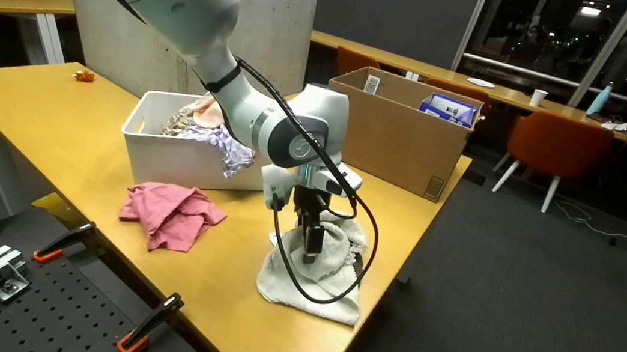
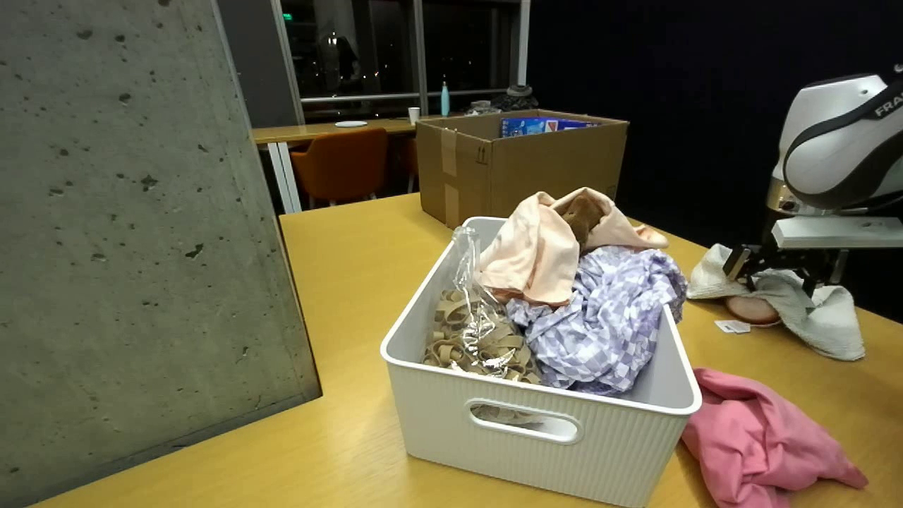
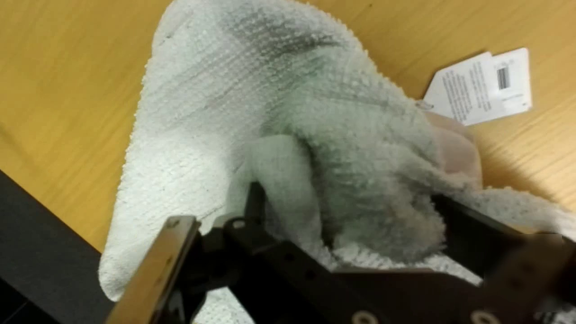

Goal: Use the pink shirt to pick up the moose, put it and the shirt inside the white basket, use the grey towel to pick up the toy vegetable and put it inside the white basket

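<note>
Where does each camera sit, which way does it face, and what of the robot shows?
An exterior view: raised, looking down across the table; shows the arm and gripper at the grey towel.
An exterior view: close by the white basket, looking over it; arm cut off at right, gripper showing.
Wrist view: on the wrist, facing down at the towel; fingers show.
Both exterior views share the basket and pink shirt.

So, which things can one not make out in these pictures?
Object under the towel: mostly hidden by it, wrist view.
Tag print: too small, wrist view.
Brown thing: mostly wrapped in peach cloth, in an exterior view.
Arm: cut off by the right edge, same view.
</note>
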